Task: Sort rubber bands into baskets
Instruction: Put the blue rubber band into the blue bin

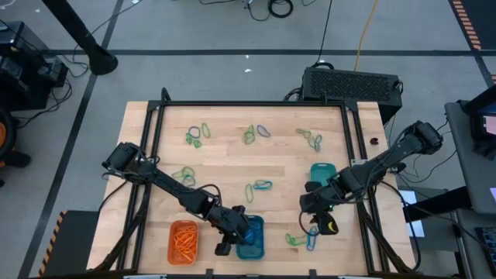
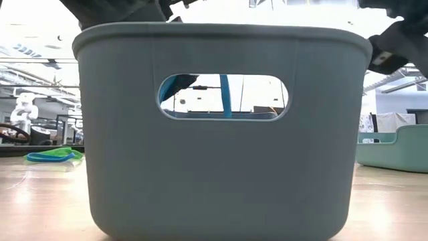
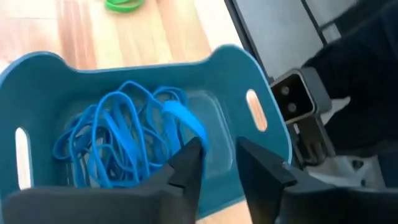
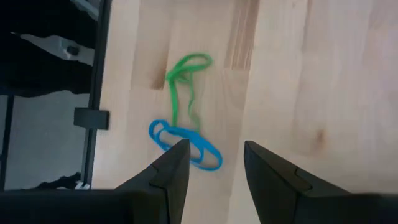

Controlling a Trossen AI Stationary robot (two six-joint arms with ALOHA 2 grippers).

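Sorting in progress. We see the left end effector (image 3: 217,165) poised over the blue basket (image 1: 251,237) at the desk's (image 1: 232,167) near edge, its fingers (image 3: 186,163) parted by a narrow gap with a blue band (image 3: 183,121) draped just ahead of them, above the blue bands (image 3: 112,146) already heaped inside; whether that band is free of the fingers we cannot tell. The right end effector (image 4: 214,168) hangs, fingers apart and empty, above a green band (image 4: 186,87) lying against a blue band (image 4: 185,142) near the desk's right front corner. The orange basket (image 1: 184,241) beside the blue one holds orange bands; the teal basket (image 1: 322,175) sits behind the right arm. Loose bands (image 1: 195,137) are scattered across the far half of the desk.

We judge two risks. The released band may cling to a finger and be lifted out when the arm rises. The touching green and blue loops may come up together, putting one colour in the wrong basket.
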